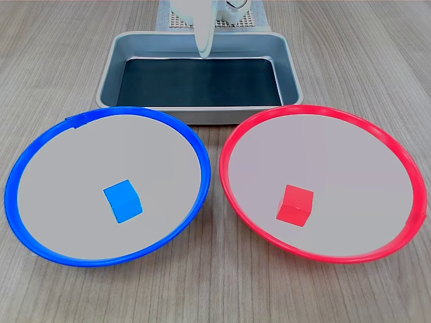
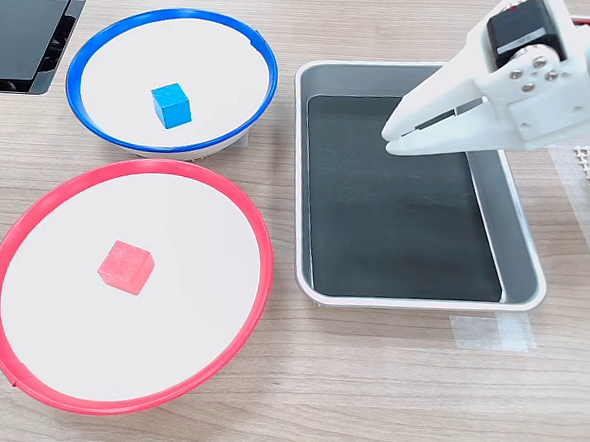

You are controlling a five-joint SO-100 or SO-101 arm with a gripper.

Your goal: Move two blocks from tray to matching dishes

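Nearest in the first exterior view, red block (image 1: pixel 295 204) sits in the red dish (image 1: pixel 397 158) and blue block (image 1: pixel 123 200) in the blue dish (image 1: pixel 27 161), behind them the tray (image 1: pixel 108 74), the end effector (image 2: pixel 392 139) above it, jaws nearly together, gripping nothing.
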